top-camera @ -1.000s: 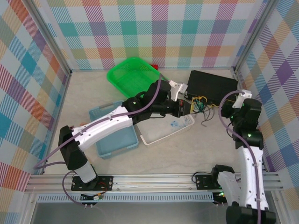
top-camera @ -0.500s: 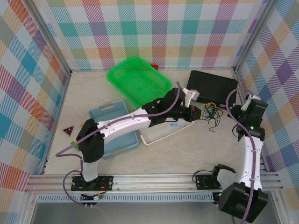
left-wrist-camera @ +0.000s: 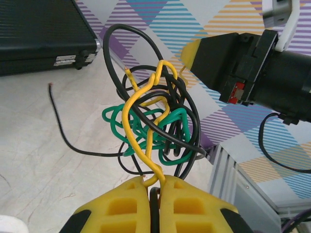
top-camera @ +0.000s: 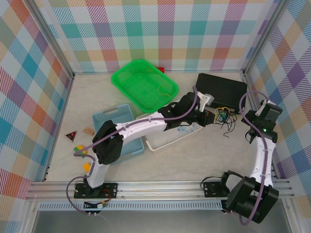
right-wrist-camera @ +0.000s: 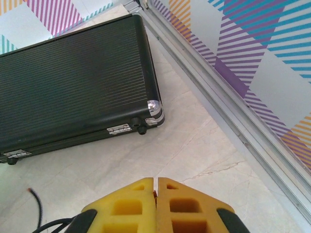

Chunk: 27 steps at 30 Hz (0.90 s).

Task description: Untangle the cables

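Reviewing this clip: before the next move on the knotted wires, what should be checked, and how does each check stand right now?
1. Left gripper gripping the cables: ok, shut on yellow and black strands.
2. Cables separated: not ok, black, yellow and green form one knot.
3. Right gripper ready to grasp: not ok, shut on the end of a yellow wire.
4. Right gripper clear of the knot: ok, the top view shows a gap between them.
5. Loose black end free: ok, apart from the black case.
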Each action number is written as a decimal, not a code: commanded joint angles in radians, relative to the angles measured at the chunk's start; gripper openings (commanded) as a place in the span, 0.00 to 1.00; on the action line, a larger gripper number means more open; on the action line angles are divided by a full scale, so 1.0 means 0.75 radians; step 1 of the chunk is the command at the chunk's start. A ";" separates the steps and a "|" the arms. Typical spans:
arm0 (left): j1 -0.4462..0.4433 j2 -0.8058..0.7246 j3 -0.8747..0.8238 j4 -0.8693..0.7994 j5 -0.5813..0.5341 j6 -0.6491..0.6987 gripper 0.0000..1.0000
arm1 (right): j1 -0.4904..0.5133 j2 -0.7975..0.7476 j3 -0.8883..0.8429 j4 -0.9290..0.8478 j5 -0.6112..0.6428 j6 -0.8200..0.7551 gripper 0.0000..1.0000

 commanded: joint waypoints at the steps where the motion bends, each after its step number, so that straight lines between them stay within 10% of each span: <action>1: 0.004 -0.035 0.047 -0.066 -0.064 0.066 0.00 | -0.065 0.024 -0.001 0.113 0.034 -0.022 0.00; 27: 0.041 -0.159 -0.120 -0.106 0.075 0.098 0.00 | -0.183 0.295 0.074 0.309 -0.118 -0.123 0.00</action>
